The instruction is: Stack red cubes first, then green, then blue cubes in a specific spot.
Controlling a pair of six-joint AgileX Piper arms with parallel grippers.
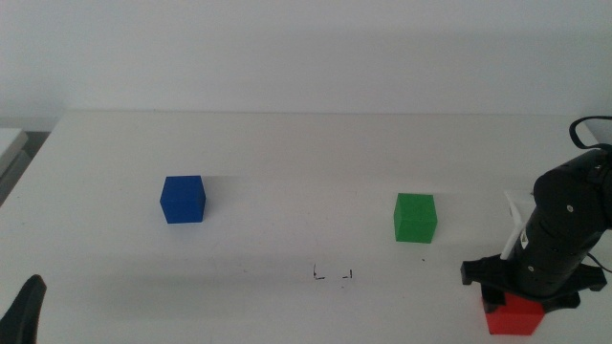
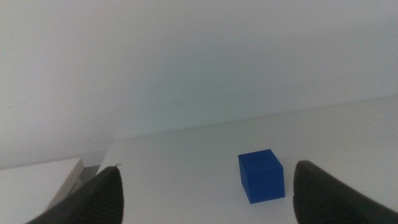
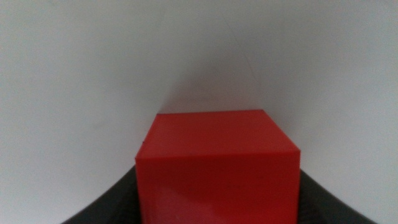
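The red cube [image 1: 513, 315] sits at the table's front right, between the jaws of my right gripper [image 1: 517, 297], which comes down on it from above. In the right wrist view the red cube [image 3: 217, 168] fills the gap and both dark jaws press its sides. The green cube [image 1: 415, 217] stands on the table to the left of and behind that gripper. The blue cube [image 1: 183, 199] stands at the middle left and also shows in the left wrist view [image 2: 261, 176]. The marked spot [image 1: 333, 275] lies bare at the front centre. My left gripper [image 1: 24, 311] waits open at the bottom left.
The white table [image 1: 306, 162] ends at a pale wall behind. A table edge and a grey surface show at the far left [image 1: 11, 143]. A small black speck [image 1: 424, 259] lies just in front of the green cube.
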